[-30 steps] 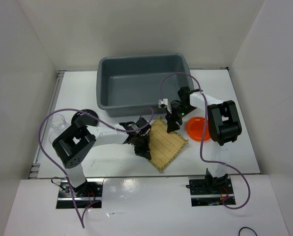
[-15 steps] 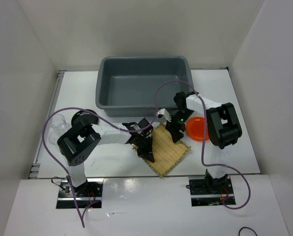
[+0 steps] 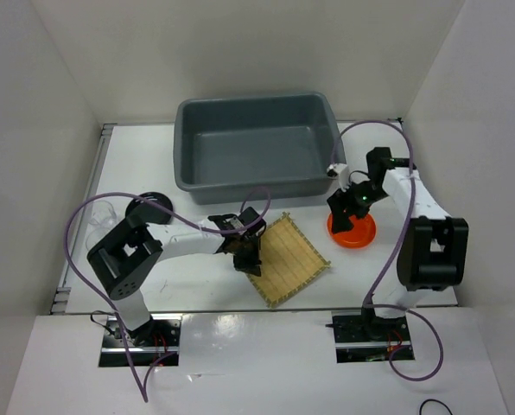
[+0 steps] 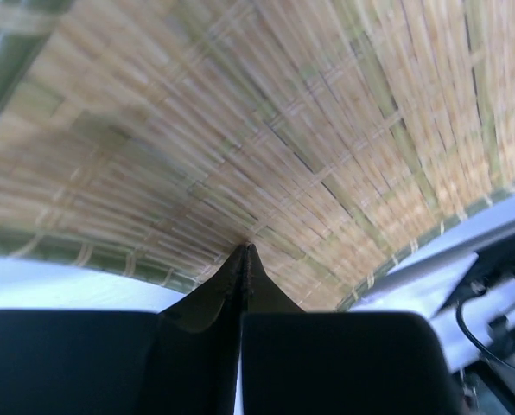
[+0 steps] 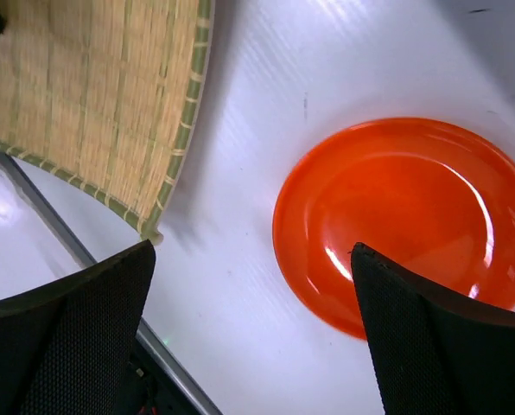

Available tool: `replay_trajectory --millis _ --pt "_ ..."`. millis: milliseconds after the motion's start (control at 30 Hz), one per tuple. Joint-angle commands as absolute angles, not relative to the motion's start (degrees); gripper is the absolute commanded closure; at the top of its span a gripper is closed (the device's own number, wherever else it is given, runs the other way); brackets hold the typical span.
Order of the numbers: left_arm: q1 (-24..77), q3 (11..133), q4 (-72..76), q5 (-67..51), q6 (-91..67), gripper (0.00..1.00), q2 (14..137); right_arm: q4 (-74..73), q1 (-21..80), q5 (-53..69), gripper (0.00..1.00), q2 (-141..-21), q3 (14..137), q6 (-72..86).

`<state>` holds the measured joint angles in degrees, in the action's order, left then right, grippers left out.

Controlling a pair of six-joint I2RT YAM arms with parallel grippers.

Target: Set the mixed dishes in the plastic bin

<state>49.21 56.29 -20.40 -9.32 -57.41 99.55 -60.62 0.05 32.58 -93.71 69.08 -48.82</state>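
Note:
The tan bamboo mat lies tilted in front of the grey plastic bin. My left gripper is shut on the mat's left edge. In the left wrist view the mat fills the frame and curves over the closed left gripper. My right gripper hovers open over the left rim of the orange dish. In the right wrist view the dish lies partly under the right finger of the right gripper, and the mat's corner shows at upper left. The black dish and clear cup sit at far left.
The bin stands at the back centre with nothing showing inside it. White walls close in the table on the left, right and back. A purple cable loops over each arm. A metal rail runs along the lower left of the right wrist view.
My right gripper has left the mat, swung right to the orange dish and opened wide. The mat has stayed almost in place with my left gripper, which stays shut.

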Motion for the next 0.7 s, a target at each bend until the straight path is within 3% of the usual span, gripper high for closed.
replay_trajectory --millis 0,67,133,167,200,233,267,300,367,400,433,467,533,667 --pt "48.69 54.84 -26.1 0.62 -54.15 1.0 99.49 -58.28 -0.7 37.88 0.02 -88.95 67.32 -45.79" --pt "48.69 56.32 -27.68 0.62 -52.83 1.0 100.8 -57.74 1.66 37.88 0.07 -89.47 66.53 -44.74" --pt "48.69 57.48 -28.91 0.62 -52.04 1.0 101.33 -58.79 2.2 39.46 0.25 -92.45 67.06 -44.74" --pt "48.69 57.48 -28.92 0.62 -52.03 1.0 101.34 -58.8 2.2 39.46 0.36 -93.5 67.93 -44.74" --pt "48.69 58.0 -28.92 1.14 -51.51 1.0 101.34 -60.45 2.2 40.33 0.68 -95.78 69.07 -45.26" --pt "48.69 58.01 -29.44 1.14 -51.5 1.0 99.95 -61.43 2.2 40.34 0.84 -96.93 69.69 -45.26" --pt "48.69 58.01 -29.44 1.14 -51.5 1.0 99.41 -62.31 2.2 40.34 0.96 -98.07 70.22 -45.26" --pt "48.69 58.01 -29.44 0.62 -51.5 1.0 98.19 -64.84 2.2 40.34 1.0 -100.44 70.75 -45.96" --pt "48.69 58.01 -30.23 0.62 -51.5 1.0 96.77 -66.18 2.2 41.75 1.0 -101.95 71.28 -47.8" --pt "48.69 58.01 -31.37 0.62 -52.2 1.0 94.59 -66.18 1.41 41.75 0.92 -101.95 71.28 -47.03" --pt "48.69 58.01 -32.16 0.62 -52.9 1.0 93.18 -66.18 0.71 41.75 0.74 -101.95 71.28 -47.02" --pt "48.69 58.01 -33.04 1.22 -53.43 1.0 91.69 -66.18 0.7 41.75 0.49 -101.95 71.28 -47.02" --pt "48.69 58.01 -35.33 1.76 -54.22 0.98 86.94 -66.96 0.7 42.44 0.18 -101.25 71.28 -48.33" --pt "48.69 55.73 -35.86 -1.04 -55.54 0.87 82.88 -69.51 1.84 44.64 0.16 -102.03 71.28 -52.2"
